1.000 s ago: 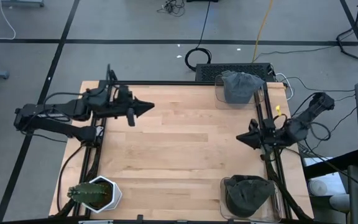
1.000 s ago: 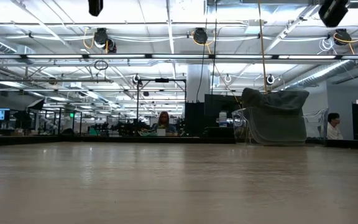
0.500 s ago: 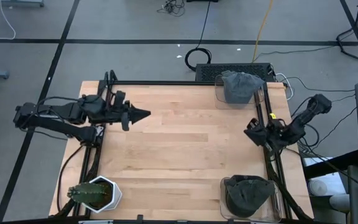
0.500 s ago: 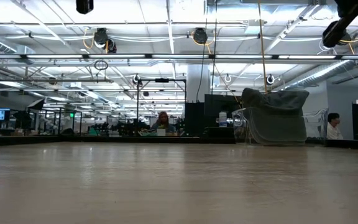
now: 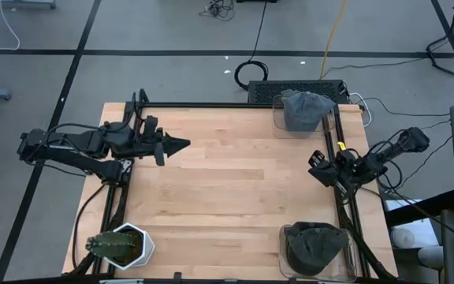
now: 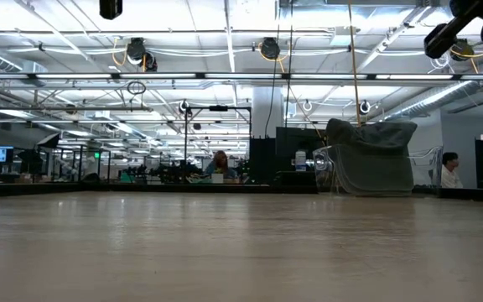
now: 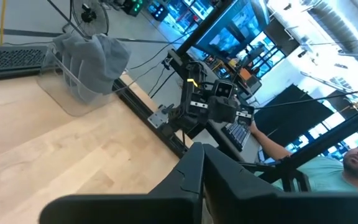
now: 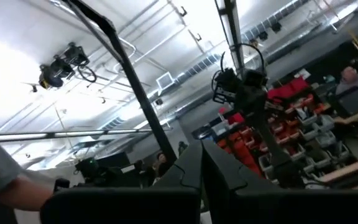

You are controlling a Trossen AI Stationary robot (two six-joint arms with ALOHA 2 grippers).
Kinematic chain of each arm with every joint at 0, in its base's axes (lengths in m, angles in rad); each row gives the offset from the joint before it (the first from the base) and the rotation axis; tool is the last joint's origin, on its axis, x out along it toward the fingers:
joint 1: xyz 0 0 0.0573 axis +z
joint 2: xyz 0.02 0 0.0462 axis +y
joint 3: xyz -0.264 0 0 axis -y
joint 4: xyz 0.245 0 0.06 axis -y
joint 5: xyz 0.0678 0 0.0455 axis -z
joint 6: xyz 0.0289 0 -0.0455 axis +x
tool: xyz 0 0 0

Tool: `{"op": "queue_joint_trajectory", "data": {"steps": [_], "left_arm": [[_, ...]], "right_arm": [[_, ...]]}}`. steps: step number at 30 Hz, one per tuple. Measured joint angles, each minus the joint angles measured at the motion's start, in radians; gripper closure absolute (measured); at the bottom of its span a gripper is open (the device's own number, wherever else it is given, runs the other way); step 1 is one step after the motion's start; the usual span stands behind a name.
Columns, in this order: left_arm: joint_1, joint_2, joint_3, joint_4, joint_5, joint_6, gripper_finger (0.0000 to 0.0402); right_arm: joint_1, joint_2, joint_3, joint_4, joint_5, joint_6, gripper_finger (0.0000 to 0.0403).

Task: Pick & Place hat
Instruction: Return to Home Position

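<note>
Both grippers are empty, jaws pressed together. Black cap point(image 5: 314, 246) sits in a clear bin point(image 5: 351, 252), well apart from the right gripper point(image 5: 317, 168); left gripper point(image 5: 178, 143) hangs farther off across the table point(image 5: 227, 185).

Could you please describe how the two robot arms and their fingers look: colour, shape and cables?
The left arm and the right arm are black, made of slim links with thicker joints. The left gripper narrows to a sharp wedge. Its fingers are flat, matte and dark. The right gripper looks the same. Thin black cables loop along the arms. No markings are readable.
</note>
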Motion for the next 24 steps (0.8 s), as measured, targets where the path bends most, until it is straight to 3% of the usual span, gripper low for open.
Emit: {"op": "queue_joint_trajectory", "data": {"steps": [7,9,12,17,21,24], "left_arm": [[0.001,-0.001,0.0,0.0,0.004,-0.006,0.0389],[0.001,-0.001,0.0,-0.002,0.003,0.015,0.0381],[0.006,-0.001,0.0,-0.022,-0.026,0.096,0.0378],[0.026,-0.001,0.0,-0.038,-0.058,0.166,0.0376],[0.032,-0.001,0.0,-0.039,-0.041,0.181,0.0376],[0.032,-0.002,0.0,-0.043,-0.02,0.207,0.0376]], "right_arm": [[-0.096,-0.022,-0.001,0.004,-0.121,0.0,0.0403],[-0.134,-0.026,-0.001,-0.01,-0.198,0.021,0.0403],[-0.178,-0.027,-0.001,-0.122,-0.276,0.029,0.0403],[-0.201,-0.024,-0.001,-0.429,-0.279,0.003,0.0403],[-0.201,-0.024,-0.001,-0.534,-0.242,-0.002,0.0403],[-0.201,-0.024,-0.001,-0.555,-0.157,-0.148,0.0403]]}}
